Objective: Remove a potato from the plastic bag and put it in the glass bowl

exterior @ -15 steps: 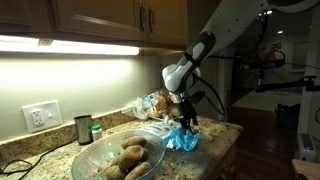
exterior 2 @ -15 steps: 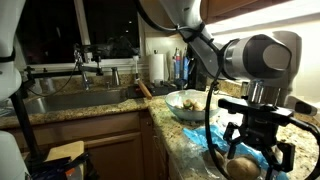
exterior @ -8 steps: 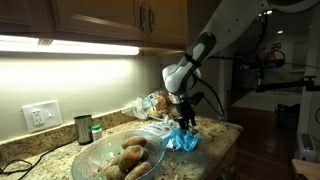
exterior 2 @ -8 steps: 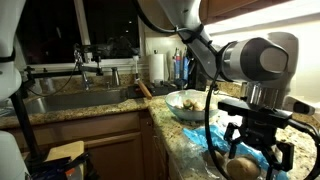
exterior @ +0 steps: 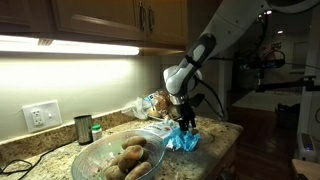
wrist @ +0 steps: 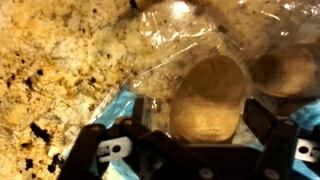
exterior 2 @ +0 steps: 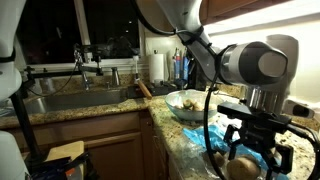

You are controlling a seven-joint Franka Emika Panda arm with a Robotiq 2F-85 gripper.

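Observation:
The plastic bag [exterior: 183,139], clear and crinkly with blue parts, lies on the granite counter with brown potatoes inside. My gripper [exterior: 185,122] stands just over it, pointing down. In the wrist view my gripper [wrist: 197,132] is open, with one finger on each side of a large potato [wrist: 210,92] under the bag's film [wrist: 170,45]. A second potato [wrist: 288,68] lies beside it. The glass bowl [exterior: 88,157] stands next to the bag and holds several potatoes. In an exterior view the gripper [exterior 2: 255,158] hangs over a potato [exterior 2: 243,169], with the bowl [exterior 2: 171,101] behind.
A small dark metal cup [exterior: 83,128] and a green-capped container [exterior: 97,131] stand by the wall outlet [exterior: 40,115]. Cabinets hang overhead. A sink [exterior 2: 70,100] with a faucet, a rolling pin [exterior 2: 143,89] and bottles [exterior 2: 178,66] lie beyond the bowl.
My gripper has sunk slightly toward the potato in the bag. Nothing else has moved.

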